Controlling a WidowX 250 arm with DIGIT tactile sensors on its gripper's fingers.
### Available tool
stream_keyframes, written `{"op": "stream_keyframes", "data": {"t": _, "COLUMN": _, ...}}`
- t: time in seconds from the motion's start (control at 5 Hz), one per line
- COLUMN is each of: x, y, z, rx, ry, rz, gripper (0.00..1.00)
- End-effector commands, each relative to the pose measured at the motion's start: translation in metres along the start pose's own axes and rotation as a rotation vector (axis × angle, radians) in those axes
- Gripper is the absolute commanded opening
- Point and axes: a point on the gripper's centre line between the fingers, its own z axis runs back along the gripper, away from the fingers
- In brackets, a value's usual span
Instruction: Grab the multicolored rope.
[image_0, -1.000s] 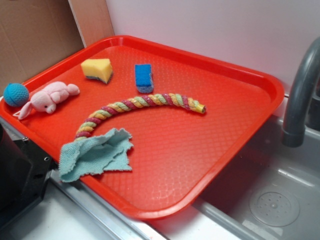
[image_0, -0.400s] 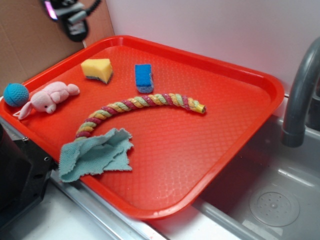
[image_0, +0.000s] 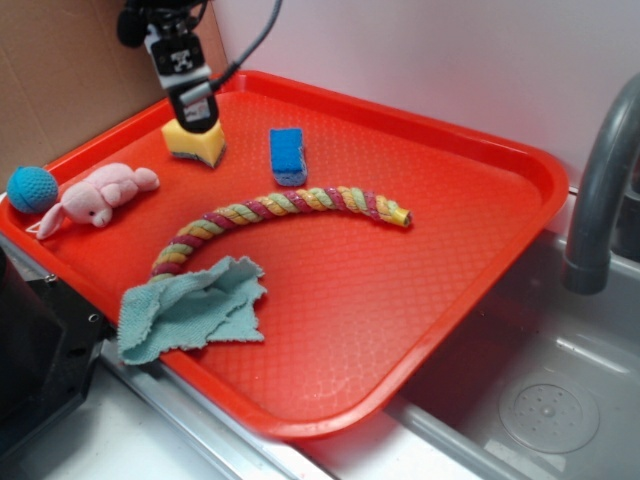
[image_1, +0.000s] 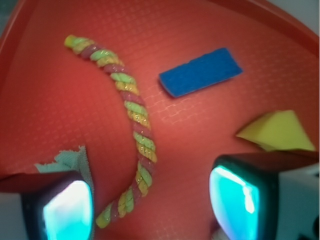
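Pincer hung over the yellow sponge, fingers spread wide and empty, likely for reaching the multicolored rope, which lay curved on the red tray, just front of the blue sponge.

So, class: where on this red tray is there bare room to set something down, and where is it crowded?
Free: the wide stretch of tray right of and below the multicolored rope, out to the rim by the sink. Crowded: the left side, with yellow sponge, blue sponge, pink toy, teal cloth, and the gripper.
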Motion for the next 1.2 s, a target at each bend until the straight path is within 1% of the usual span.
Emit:
{"op": "stream_keyframes", "data": {"t": 0.0, "x": -0.009, "y": 0.001, "z": -0.044, "rx": 0.047, "ry": -0.005, "rz": 0.025, "gripper": 1.0}}
{"op": "stream_keyframes", "data": {"t": 0.2, "x": -0.006, "y": 0.0, "z": -0.059, "rx": 0.096, "ry": -0.012, "rz": -0.01, "gripper": 1.0}}
{"op": "stream_keyframes", "data": {"t": 0.4, "x": -0.004, "y": -0.001, "z": -0.08, "rx": 0.092, "ry": 0.022, "rz": -0.037, "gripper": 1.0}}
{"op": "stream_keyframes", "data": {"t": 0.6, "x": 0.0, "y": -0.002, "z": -0.09, "rx": 0.081, "ry": 0.04, "rz": -0.041, "gripper": 1.0}}
{"op": "stream_keyframes", "data": {"t": 0.8, "x": -0.001, "y": -0.002, "z": -0.099, "rx": 0.071, "ry": 0.051, "rz": -0.03, "gripper": 0.0}}
{"op": "stream_keyframes", "data": {"t": 1.0, "x": 0.0, "y": -0.001, "z": -0.103, "rx": 0.055, "ry": 0.039, "rz": -0.034, "gripper": 0.0}}
